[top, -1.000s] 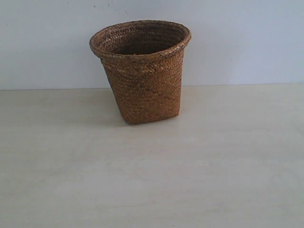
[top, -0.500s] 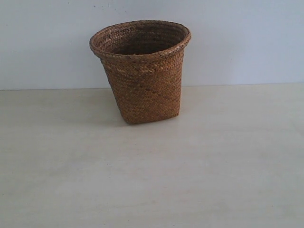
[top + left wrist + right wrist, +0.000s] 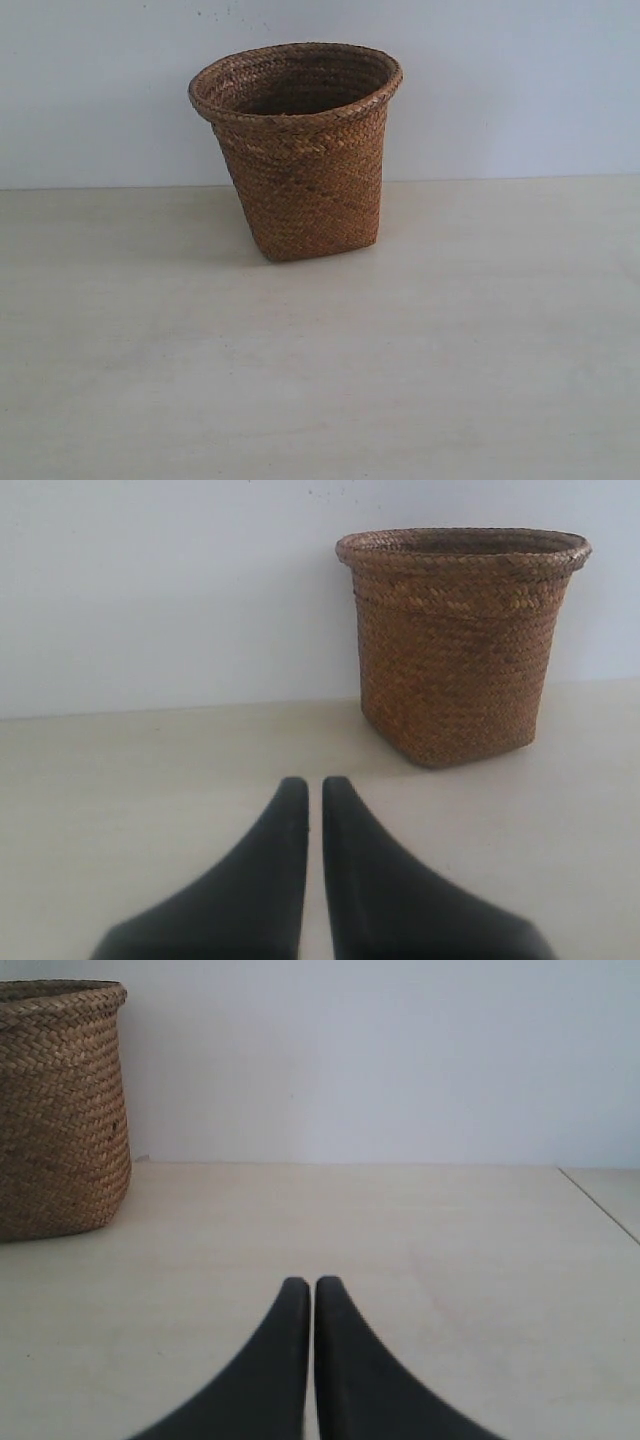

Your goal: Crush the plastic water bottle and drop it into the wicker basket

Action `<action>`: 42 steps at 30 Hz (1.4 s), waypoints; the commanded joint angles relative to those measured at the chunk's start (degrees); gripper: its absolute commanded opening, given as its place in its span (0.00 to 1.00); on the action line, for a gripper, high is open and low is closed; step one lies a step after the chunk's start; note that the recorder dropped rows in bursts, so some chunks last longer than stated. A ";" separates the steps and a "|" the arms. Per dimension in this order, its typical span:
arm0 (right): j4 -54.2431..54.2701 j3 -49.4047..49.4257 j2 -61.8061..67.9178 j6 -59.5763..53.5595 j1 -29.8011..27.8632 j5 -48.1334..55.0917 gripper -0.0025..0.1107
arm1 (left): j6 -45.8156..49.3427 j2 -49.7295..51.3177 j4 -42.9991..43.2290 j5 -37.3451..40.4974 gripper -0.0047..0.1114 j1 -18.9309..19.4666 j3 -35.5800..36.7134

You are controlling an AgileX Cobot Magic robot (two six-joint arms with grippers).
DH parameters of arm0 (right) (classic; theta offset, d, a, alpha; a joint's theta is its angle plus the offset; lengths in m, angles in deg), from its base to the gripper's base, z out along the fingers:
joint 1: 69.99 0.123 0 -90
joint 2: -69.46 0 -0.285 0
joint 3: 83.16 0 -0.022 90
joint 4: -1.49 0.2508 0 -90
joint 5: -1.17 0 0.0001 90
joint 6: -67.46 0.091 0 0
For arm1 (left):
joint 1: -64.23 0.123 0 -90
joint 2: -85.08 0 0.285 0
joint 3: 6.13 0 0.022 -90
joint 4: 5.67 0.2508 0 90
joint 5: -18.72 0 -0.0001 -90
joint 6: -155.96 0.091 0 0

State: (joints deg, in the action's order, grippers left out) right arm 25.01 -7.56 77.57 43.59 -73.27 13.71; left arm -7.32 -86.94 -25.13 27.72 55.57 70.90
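Left hand [image 3: 314, 785]: we're seeing its fingers closed to a sliver of a gap, gripping nothing, pointing across bare bench [image 3: 320, 380] toward the back edge.

Wicker basket [image 3: 300, 160]: standing upright near the back edge, a bit left of the middle, close to the wall.

Right hand [image 3: 313, 1285]: fingers likewise closed up and empty, aiming at the back edge.

Risks we're flagging:
- We're not finding the plastic water bottle in any view. The basket's rim is hiding its floor, so we can't tell whether the bottle is inside or just out of frame.
- If it's out of frame, we're planning a grasp with no target.
- We're expecting a thin bottle to spring back or squirt sideways under a squeeze, more so if a cap is trapping air.
- The basket is looking light on a narrow base, so a knock on the rim during the drop is risking a tip or a slide into the wall.

Looks: nothing to report on the bottle. The basket is showing brown weave and a wide braided round rim, tapering to a smaller squarish base, with no damage visible.
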 commanded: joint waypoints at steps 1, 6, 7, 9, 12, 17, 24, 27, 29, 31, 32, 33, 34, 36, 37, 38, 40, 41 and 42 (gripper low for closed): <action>0.10 0.28 -0.32 0.03 -0.18 -0.55 0.02 | -11.49 -0.19 8.51 0.43 0.08 0.08 0.19; 0.10 0.28 -0.32 0.13 -0.18 -0.55 0.02 | -15.24 -0.19 11.96 1.36 0.08 1.11 0.19; 0.10 0.28 -0.32 0.13 -0.18 -0.55 0.02 | -15.24 -0.19 12.50 1.71 0.08 1.63 0.19; 0.10 0.28 -0.32 0.13 -0.18 -0.55 0.02 | -15.24 -0.19 12.89 4.53 0.08 3.62 0.19; 0.10 0.28 -0.32 0.13 -0.18 -0.55 0.02 | -15.24 -0.19 12.89 6.04 0.08 4.08 0.19; 0.10 0.28 -0.32 0.39 -0.18 -0.55 0.02 | -15.24 -0.19 12.89 7.85 0.08 4.08 0.19; 0.10 0.28 -0.32 0.39 -0.18 -0.55 0.02 | -15.24 -0.19 12.89 7.85 0.08 4.08 0.19; 0.10 0.28 -0.32 0.49 -0.18 -0.55 0.02 | -15.24 -0.19 12.89 7.85 0.08 4.08 0.19; 0.10 0.28 -0.32 0.49 -0.18 -0.55 0.02 | -15.24 -0.19 12.89 7.85 0.08 4.08 0.19; 0.10 0.28 -0.32 0.41 -0.18 -0.23 0.02 | -15.24 -0.19 12.89 7.85 0.08 4.08 0.19; 0.10 0.28 -0.32 0.65 -0.18 -0.23 0.02 | -15.24 -0.19 12.89 7.85 0.08 4.08 0.19; 0.10 0.28 -0.32 0.65 -0.18 -0.23 0.02 | -15.24 -0.19 12.89 7.85 0.08 4.08 0.19; 0.10 0.28 -0.32 0.65 -0.18 -0.23 0.02 | -15.24 -0.19 12.89 7.85 0.08 4.08 0.19; 0.19 0.28 -0.32 0.95 -0.18 -0.23 0.02 | -15.24 -0.19 12.89 7.85 0.08 4.08 0.19; 0.19 0.28 -0.32 0.95 -0.18 -0.23 0.02 | -15.24 -0.19 12.89 7.85 0.08 4.08 0.19; 0.19 0.28 -0.32 1.08 -0.18 -0.23 0.02 | -15.24 -0.19 12.89 7.85 0.08 4.08 0.19; 0.19 0.28 -0.32 2.79 -0.18 -0.47 0.02 | -15.24 -0.19 12.89 7.96 0.08 4.08 0.19; -0.70 0.28 -0.32 3.91 -0.18 -0.55 0.02 | -15.24 -0.19 12.89 7.96 0.08 4.08 0.19; -2.33 0.28 -0.32 5.08 -0.18 -0.55 0.02 | -15.24 -0.19 12.89 7.96 0.08 4.08 0.19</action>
State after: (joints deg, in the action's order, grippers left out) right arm 24.96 -7.56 77.57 46.17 -73.27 13.71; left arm -22.02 -86.94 -12.48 35.46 59.54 70.90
